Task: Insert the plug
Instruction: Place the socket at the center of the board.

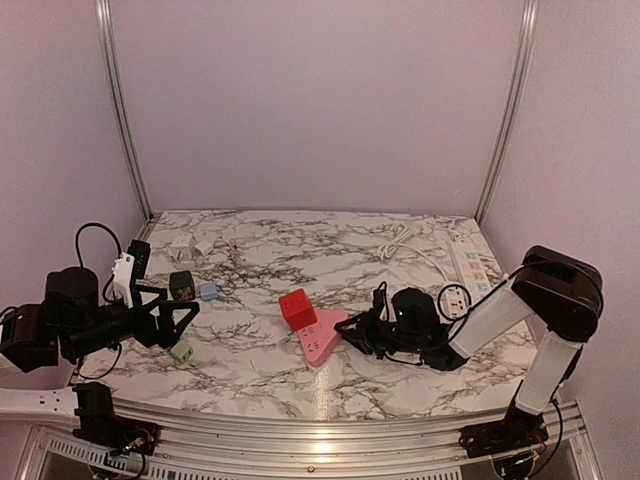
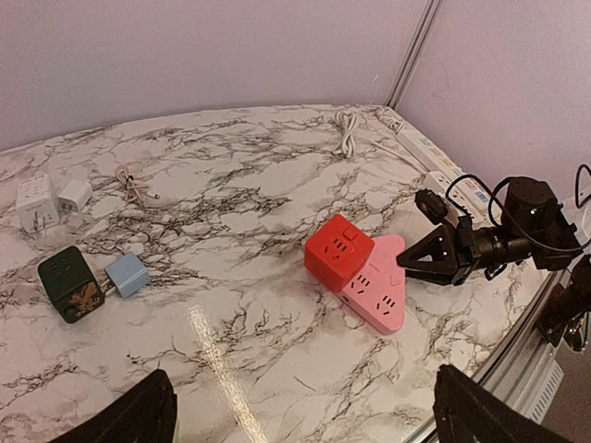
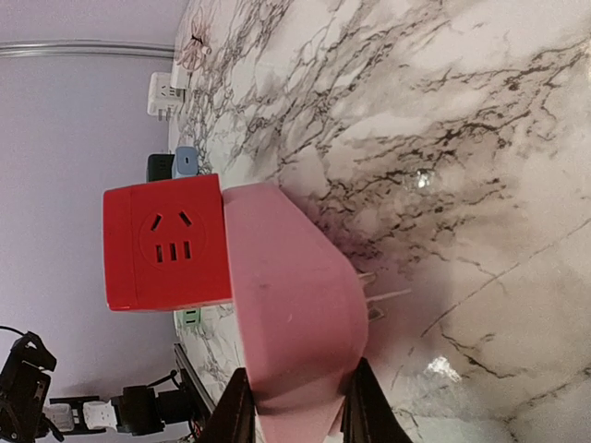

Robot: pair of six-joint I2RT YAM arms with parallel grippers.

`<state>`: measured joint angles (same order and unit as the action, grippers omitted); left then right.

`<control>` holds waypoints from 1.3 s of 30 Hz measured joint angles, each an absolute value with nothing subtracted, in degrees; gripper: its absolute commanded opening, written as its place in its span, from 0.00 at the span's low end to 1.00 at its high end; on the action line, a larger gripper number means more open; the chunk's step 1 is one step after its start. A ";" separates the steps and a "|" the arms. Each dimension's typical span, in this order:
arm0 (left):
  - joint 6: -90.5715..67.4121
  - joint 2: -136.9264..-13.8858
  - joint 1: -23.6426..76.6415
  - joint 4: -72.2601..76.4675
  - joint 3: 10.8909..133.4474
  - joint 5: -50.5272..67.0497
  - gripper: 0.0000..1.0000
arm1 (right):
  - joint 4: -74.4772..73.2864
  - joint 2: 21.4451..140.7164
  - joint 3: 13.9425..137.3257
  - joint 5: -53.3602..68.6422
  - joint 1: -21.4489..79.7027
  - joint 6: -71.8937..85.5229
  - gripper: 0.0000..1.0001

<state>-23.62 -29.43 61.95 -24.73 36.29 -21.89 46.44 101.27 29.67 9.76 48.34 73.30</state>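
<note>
- The right gripper (image 1: 347,333) is closed on the pink triangular adapter (image 1: 320,339), pinching the corner that points toward the right edge of the tabletop (image 1: 250,385).
- In the right wrist view its fingers (image 3: 231,417) press on either side of the pink body (image 3: 294,305). Metal prongs (image 3: 379,297) stick out of the adapter toward the marble. I cannot tell whether the adapter rests on the surface or is lifted slightly.
- The red cube socket (image 1: 297,308) sits against the far-left side of the pink adapter, around the middle of the tabletop. Its face shows socket slots (image 3: 171,238) but no legible lettering.
- The left gripper (image 1: 180,318) is fully spread and holds nothing, high over the tabletop near the left edge.
- Beside it lie a dark green cube adapter (image 2: 69,283) with a gold-orange mark too small to read and, just beside that, a light blue adapter (image 2: 126,274). A pale green adapter (image 1: 181,351) lies nearer the front edge.
- Two white adapters (image 2: 37,203) and a coiled pink cable (image 2: 134,185) lie toward the far-left corner.
- A white power strip (image 1: 470,265) runs along the right edge, its coloured labels unreadable, with a white cable (image 1: 400,240) beside it.
</note>
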 measured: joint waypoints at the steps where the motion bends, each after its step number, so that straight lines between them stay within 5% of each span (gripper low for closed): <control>1: -23.66 -29.08 61.95 -24.73 36.16 -21.89 0.99 | 46.00 101.23 29.95 9.67 48.36 73.28 0.13; 30: -24.25 -28.45 62.59 -24.69 35.70 -21.50 0.99 | 39.42 102.17 35.75 8.45 48.21 71.33 0.17; 39: -24.25 -28.34 62.83 -24.69 35.66 -21.52 0.99 | 40.10 102.80 35.77 8.71 47.97 71.33 0.31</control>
<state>-24.25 -28.34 62.83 -24.69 35.66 -21.52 40.10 102.80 35.77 8.71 47.97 71.33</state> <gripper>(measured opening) 0.988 0.270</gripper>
